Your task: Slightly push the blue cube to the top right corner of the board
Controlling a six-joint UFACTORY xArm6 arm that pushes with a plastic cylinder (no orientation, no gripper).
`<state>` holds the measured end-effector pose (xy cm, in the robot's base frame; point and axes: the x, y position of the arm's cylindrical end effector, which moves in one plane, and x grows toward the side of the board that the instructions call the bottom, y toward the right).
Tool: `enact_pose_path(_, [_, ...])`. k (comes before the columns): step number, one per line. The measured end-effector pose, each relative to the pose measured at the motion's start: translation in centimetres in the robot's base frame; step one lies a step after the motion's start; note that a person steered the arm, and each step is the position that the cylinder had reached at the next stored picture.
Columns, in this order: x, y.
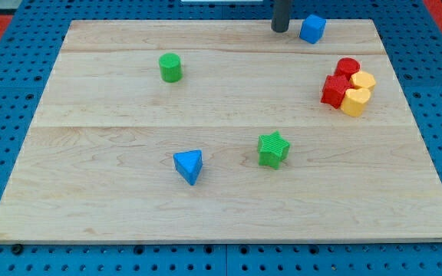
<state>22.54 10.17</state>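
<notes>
The blue cube (312, 28) sits near the top edge of the wooden board (113, 92), right of centre and some way left of the top right corner. My tip (281, 29) stands just left of the cube, with a small gap between them. The dark rod rises out of the view's top.
A green cylinder (170, 67) is at upper left. A blue triangular block (189, 165) and a green star (273, 149) lie lower centre. At right, a cluster: a red cylinder (347, 67), a red star (334, 90), and two yellow blocks (364, 80) (355, 100).
</notes>
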Motion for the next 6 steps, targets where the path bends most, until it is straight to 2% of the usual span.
enact_pose_path(6, [-0.1, 8.1])
